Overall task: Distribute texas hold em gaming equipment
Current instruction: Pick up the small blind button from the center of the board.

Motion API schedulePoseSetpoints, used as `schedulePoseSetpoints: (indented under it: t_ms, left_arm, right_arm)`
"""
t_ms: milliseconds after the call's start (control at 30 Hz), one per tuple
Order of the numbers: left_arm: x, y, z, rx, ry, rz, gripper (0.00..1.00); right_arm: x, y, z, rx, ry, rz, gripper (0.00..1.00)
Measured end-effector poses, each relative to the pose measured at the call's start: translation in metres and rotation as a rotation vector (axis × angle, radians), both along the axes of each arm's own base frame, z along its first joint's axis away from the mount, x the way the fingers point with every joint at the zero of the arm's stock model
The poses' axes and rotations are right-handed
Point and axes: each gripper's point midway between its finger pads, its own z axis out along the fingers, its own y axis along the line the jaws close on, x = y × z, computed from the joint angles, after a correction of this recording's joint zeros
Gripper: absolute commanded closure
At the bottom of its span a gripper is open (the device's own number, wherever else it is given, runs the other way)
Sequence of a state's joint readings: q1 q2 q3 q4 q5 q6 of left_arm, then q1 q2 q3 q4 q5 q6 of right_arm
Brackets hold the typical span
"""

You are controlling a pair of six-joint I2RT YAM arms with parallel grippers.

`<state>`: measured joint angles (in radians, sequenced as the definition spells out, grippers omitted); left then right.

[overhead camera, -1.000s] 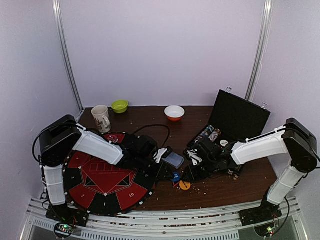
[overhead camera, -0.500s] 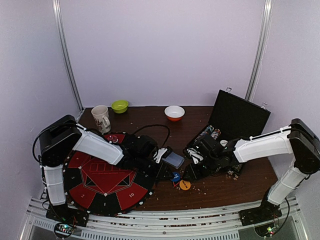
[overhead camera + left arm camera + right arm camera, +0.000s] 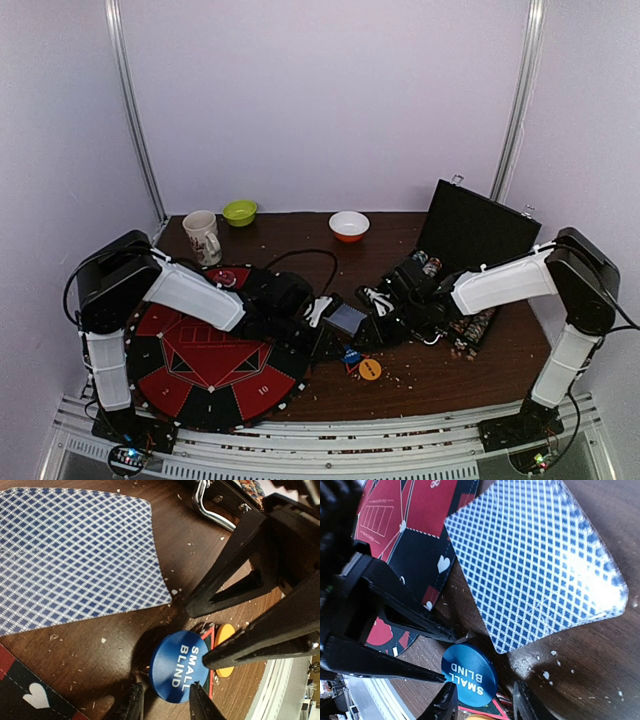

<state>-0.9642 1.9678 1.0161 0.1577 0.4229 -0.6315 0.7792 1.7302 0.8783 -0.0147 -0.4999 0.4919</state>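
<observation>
Place: we think a robot lab | Signs we see: bare white walls [image 3: 320,100], metal rails [image 3: 330,432], two robot arms [image 3: 195,292].

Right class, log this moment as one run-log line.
left gripper: open at SMALL BLIND button | right gripper: open at same button | cards: flat

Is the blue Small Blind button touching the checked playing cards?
Apart. Left wrist view shows bare table separating the Small Blind button from the playing cards.

Right gripper [image 3: 200,637] tight beside blue button [image 3: 177,666]
</observation>
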Motion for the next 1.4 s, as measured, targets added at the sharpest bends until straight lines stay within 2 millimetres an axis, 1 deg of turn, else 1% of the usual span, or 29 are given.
schedulePoseSetpoints:
  t_ms: [100,300,500,633,700,933,1000,1167,1267,1333,1367,1400]
  left_arm:
    - [0.0,0.001,0.0,0.0,0.003,0.002,0.68]
    - [-0.001,0.001,-0.001,-0.001,0.005,0.004,0.7]
    - [-0.001,0.0,-0.001,-0.002,0.006,0.003,0.7]
    - [-0.001,0.0,-0.001,-0.006,0.007,0.0,0.7]
    - [-0.001,0.0,-0.001,-0.007,0.007,0.0,0.7]
    - [-0.001,0.0,-0.001,-0.006,0.008,0.0,0.7]
    - [-0.001,0.0,-0.001,-0.006,0.007,-0.001,0.69]
    - [-0.003,0.003,0.001,0.007,0.004,-0.005,0.64]
    - [-0.006,0.011,0.007,0.039,-0.004,-0.012,0.61]
    - [-0.006,0.015,0.018,0.048,-0.026,-0.017,0.6]
    - [-0.006,0.018,0.027,0.047,-0.043,-0.021,0.6]
    - [-0.006,0.021,0.043,0.041,-0.073,-0.023,0.6]
  right_arm:
    - [-0.002,0.001,-0.006,0.002,0.018,0.009,0.62]
    - [-0.003,0.004,-0.009,0.012,0.02,0.029,0.67]
    - [-0.004,0.009,-0.013,0.031,0.026,0.049,0.77]
    - [-0.004,0.01,-0.014,0.04,0.032,0.053,0.86]
    - [-0.004,0.011,-0.013,0.049,0.031,0.061,0.91]
    - [0.001,0.017,-0.002,0.073,0.019,0.082,1.0]
    - [0.001,0.016,-0.002,0.068,0.022,0.086,1.0]
    - [0.0,0.014,0.002,0.059,0.028,0.102,1.0]
    - [-0.004,0.012,0.007,0.051,0.038,0.108,1.0]
    - [-0.006,0.01,0.01,0.044,0.046,0.11,1.0]
    - [-0.006,0.009,0.013,0.04,0.049,0.111,1.0]
    - [-0.007,0.01,0.016,0.039,0.05,0.113,1.0]
